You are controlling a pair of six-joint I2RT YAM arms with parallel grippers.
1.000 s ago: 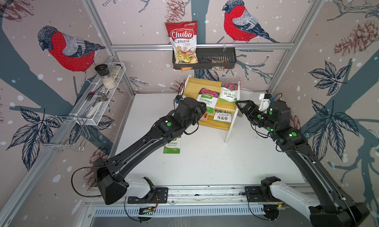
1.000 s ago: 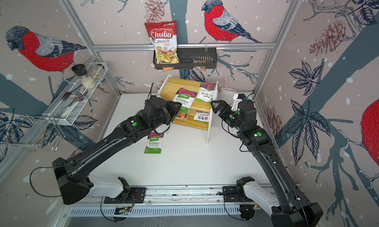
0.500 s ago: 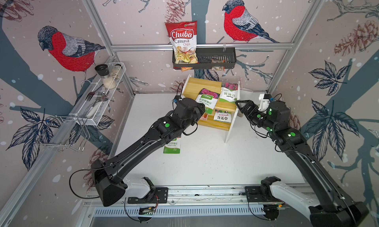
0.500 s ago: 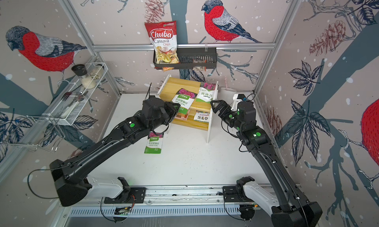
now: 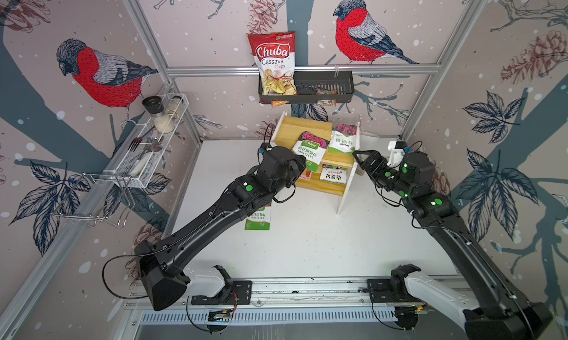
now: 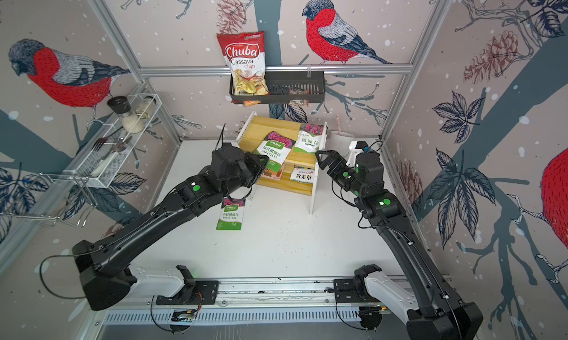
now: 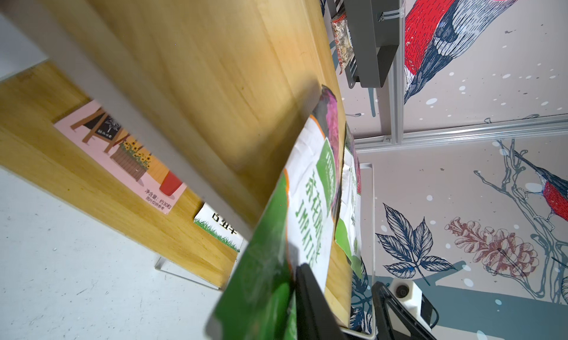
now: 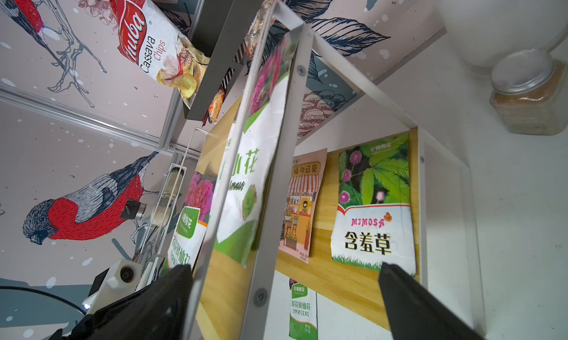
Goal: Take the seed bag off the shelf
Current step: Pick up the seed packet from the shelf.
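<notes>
Top views, pair: set high at the front, angled down toward the back wall [image 5: 230,108]. Both cover the whole table [image 5: 307,246] and the shelf [image 6: 270,128], nearly alike.
Left wrist view: close against the shelf's upper board [image 7: 215,77], looking along it.
Right wrist view: close to the shelf's white side frame [image 8: 279,169], looking through it.
The shelf is shared by all four.

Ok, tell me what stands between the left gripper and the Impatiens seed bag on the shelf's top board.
Nothing visible does. The left gripper is at the lower edge of the seed bag, which overhangs the front of the shelf. In the left wrist view one finger lies against the bag's green end.
</notes>
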